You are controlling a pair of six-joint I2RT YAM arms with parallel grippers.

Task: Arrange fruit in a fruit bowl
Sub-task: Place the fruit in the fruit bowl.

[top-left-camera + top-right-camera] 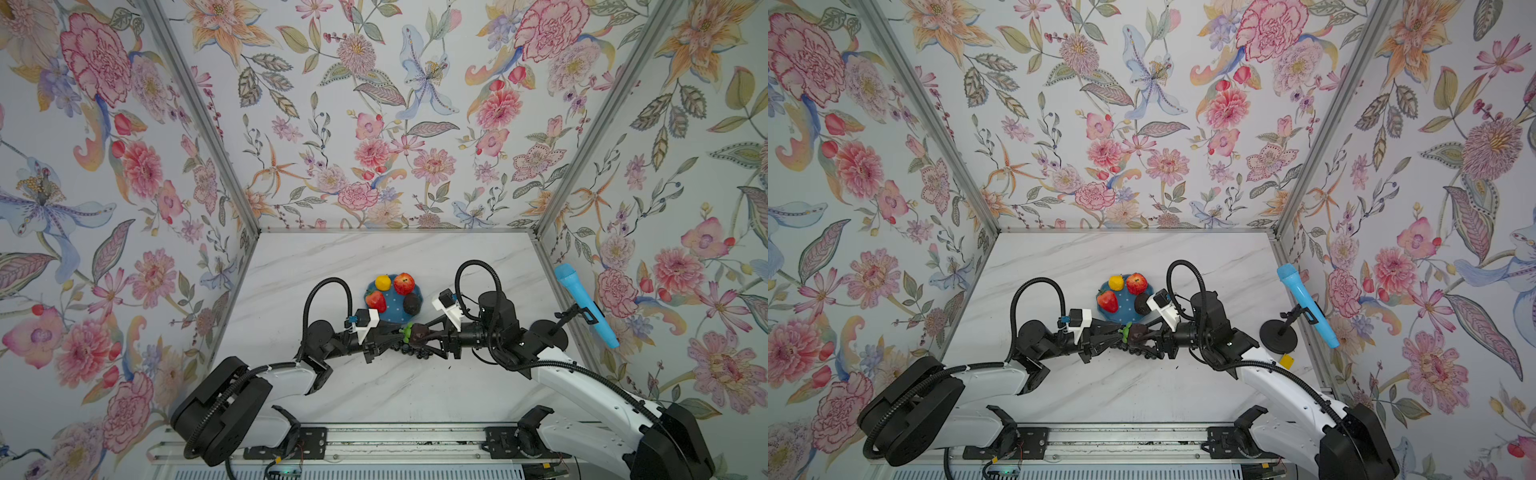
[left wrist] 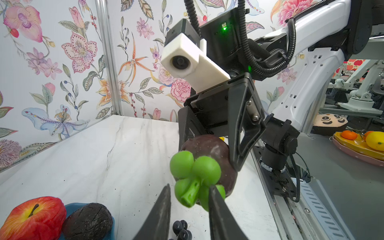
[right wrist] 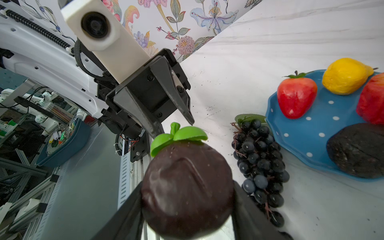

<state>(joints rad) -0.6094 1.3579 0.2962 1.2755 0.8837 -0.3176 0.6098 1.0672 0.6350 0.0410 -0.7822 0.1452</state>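
Fruit bowl: blue with white dots and a wavy rim [image 1: 392, 312], parked mid-table on the white marble-look tabletop [image 1: 374, 257].
Room: floral wallpaper on three sides, with metal posts in the corners. A light-blue toy mic [image 1: 584, 309] sits on a black stand over by the right wall.
In the bowl: apple [image 1: 404, 283] and small yellow fruit [image 1: 382, 282] at the far side, strawberry [image 1: 376, 301] and avocado [image 1: 412, 304] nearer the arms.
Grapes: the dark bunch [image 3: 259, 166] is lying on the marble just beside the bowl's rim, not in it.
Round dark fruit: this one [image 2: 209, 149] is held up off the table near the bowl's near edge, pretty much over the grapes, with both grippers meeting at it.
Right gripper: it [image 3: 187, 199] is clamped on the round dark fruit, one finger on each side of its body.
Left gripper: its [image 2: 190, 191] jaws are apart, straddling the fruit's green leafy cap [image 2: 193, 172]. One finger looks right up against a leaf lobe and there's a gap on the other side, so no real pinch that I can see.
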